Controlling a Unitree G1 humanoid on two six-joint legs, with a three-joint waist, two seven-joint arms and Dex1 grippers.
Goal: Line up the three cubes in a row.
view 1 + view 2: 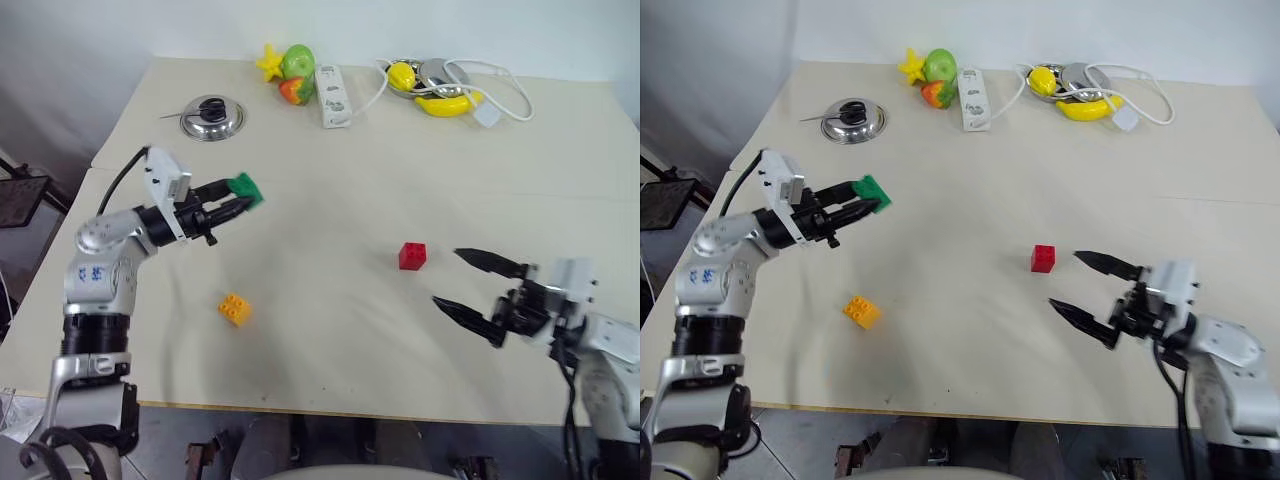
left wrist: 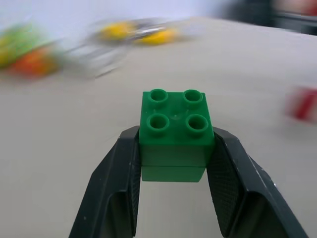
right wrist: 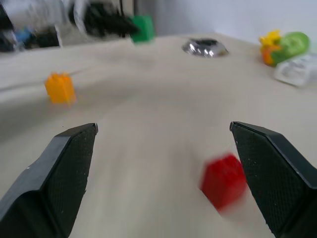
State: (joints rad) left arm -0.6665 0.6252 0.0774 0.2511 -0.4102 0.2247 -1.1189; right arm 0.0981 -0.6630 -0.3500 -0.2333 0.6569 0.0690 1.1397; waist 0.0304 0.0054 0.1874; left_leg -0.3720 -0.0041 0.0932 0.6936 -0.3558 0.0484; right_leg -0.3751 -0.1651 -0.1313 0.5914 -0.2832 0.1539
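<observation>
left gripper (image 1: 240, 203) pinching green cube (image 1: 244, 187) above table (image 1: 330, 190) | right gripper (image 1: 470, 285) fingers spread beside red cube (image 1: 411, 256) | orange-yellow cube (image 1: 235, 308) alone | steel lid (image 1: 212, 117), toy fruit (image 1: 290, 72) far edge

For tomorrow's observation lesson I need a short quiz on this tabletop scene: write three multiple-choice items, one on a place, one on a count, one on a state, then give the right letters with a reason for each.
1. Where is the green cube?
A. Flat on the table beside the steel lid
B. Between the fingers of the left gripper, off the table
C. Stacked on another cube

2. How many cubes lie on the table?
A. One
B. Two
C. Three

3. How does the right gripper stand?
A. Open, holding nothing
B. Shut on a cube
C. Shut on a toy fruit

Answers:
1 B: the left wrist view shows the green cube clamped between both fingers.
2 B: the orange-yellow cube and the red cube rest on it, apart.
3 A: its fingers are spread wide, the red cube lying free ahead of them.
</observation>
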